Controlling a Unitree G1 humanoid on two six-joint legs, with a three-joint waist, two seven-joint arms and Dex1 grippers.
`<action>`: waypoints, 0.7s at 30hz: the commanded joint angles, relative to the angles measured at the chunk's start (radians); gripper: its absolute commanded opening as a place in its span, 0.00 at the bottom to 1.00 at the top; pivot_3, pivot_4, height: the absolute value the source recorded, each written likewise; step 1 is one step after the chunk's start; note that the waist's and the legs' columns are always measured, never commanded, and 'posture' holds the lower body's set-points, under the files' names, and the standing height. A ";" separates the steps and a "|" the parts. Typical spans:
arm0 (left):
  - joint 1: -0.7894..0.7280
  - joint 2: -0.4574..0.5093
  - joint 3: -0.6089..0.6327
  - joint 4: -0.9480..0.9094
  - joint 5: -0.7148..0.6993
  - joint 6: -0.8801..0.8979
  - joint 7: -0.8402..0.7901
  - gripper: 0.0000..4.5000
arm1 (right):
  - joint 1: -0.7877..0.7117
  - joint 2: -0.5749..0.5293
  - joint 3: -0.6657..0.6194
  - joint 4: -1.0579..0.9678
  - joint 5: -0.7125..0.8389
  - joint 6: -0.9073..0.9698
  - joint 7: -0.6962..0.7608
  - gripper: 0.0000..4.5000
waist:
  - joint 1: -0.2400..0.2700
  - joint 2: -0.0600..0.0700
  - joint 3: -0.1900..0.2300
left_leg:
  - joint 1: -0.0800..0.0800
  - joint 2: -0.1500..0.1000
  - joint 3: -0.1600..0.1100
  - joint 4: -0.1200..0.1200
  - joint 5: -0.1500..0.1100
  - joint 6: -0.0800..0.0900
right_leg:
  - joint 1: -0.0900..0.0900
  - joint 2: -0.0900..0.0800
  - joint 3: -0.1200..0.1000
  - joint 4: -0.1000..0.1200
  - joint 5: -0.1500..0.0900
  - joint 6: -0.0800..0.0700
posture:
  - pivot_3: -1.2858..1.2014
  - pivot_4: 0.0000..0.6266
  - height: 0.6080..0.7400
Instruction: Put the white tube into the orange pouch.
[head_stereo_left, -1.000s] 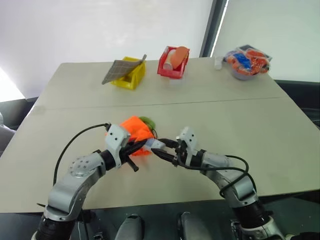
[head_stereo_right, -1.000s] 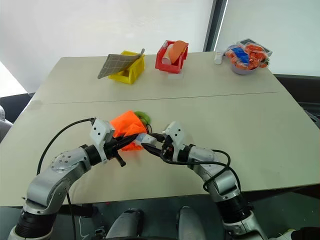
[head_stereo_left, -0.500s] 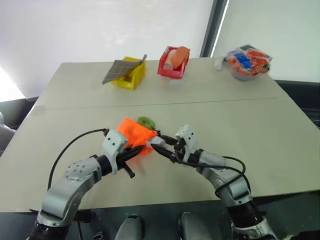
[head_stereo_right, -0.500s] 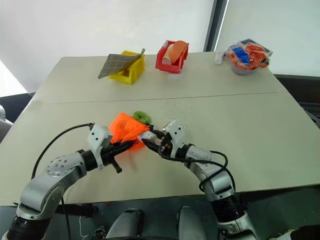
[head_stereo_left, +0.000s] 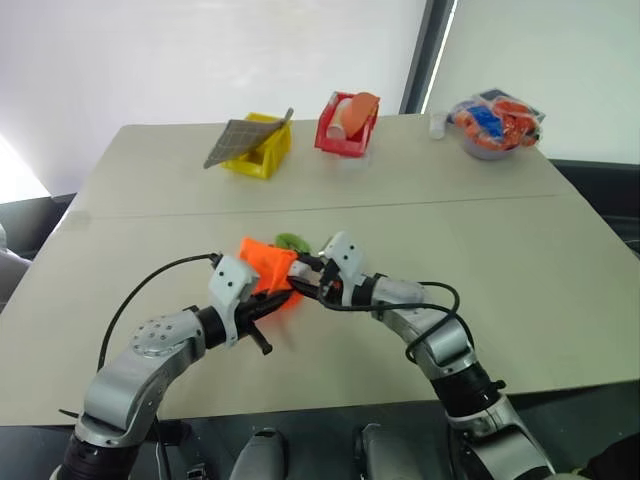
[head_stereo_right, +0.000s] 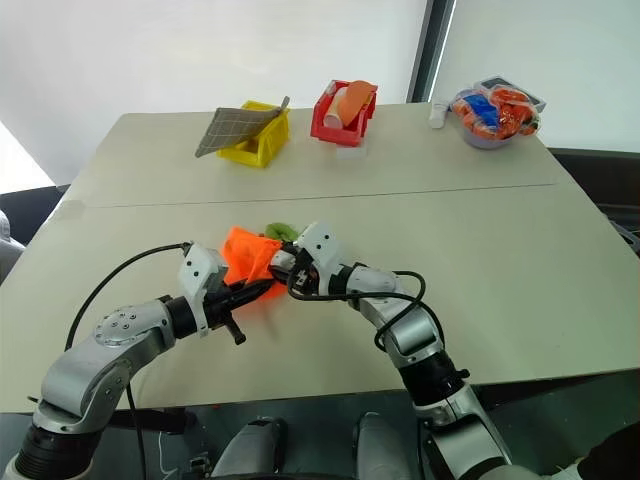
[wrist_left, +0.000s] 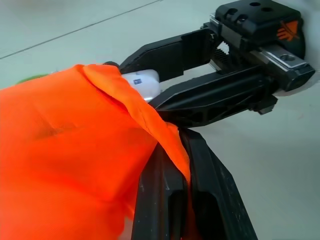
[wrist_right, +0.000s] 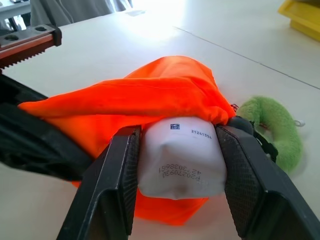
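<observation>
My left gripper (wrist_left: 172, 175) is pressed together, pinching the edge of the orange pouch (head_stereo_left: 266, 262) and holding it just above the table (head_stereo_left: 500, 230), centre-left of the head view. My right gripper (wrist_right: 175, 150) is clamped on the white tube (wrist_right: 182, 157), one finger on each side. The tube's far end is tucked under the pouch's fabric rim at the opening; its flat end faces my wrist camera. A lime-green tag (wrist_right: 275, 127) lies just beside the pouch. Both grippers meet at the pouch mouth.
</observation>
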 joint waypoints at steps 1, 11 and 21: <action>-0.012 -0.010 -0.030 -0.069 -0.020 -0.019 -0.007 0.00 | -0.060 0.043 0.123 0.030 -0.065 -0.034 0.030 0.47 | -0.003 0.000 0.000 | 0.000 0.000 0.000 0.000 0.000 0.000 | 0.000 0.000 0.000 0.000 0.000 0.000 | 0.52 0.24 1.00; 0.044 0.025 0.028 -0.105 -0.078 -0.002 -0.041 0.00 | -0.043 0.052 0.110 0.025 -0.088 -0.032 0.043 0.47 | -0.004 0.000 -0.001 | 0.001 0.000 0.000 0.000 0.000 0.000 | 0.000 0.000 0.000 0.001 -0.001 0.002 | 0.52 0.24 1.00; 0.083 0.024 0.112 -0.045 -0.097 -0.025 -0.040 0.00 | 0.048 0.002 0.003 -0.138 0.028 0.059 0.098 0.99 | -0.001 0.000 0.000 | 0.000 0.000 0.000 0.000 0.000 0.000 | 0.000 0.000 0.000 0.001 0.000 0.001 | 0.52 0.24 1.00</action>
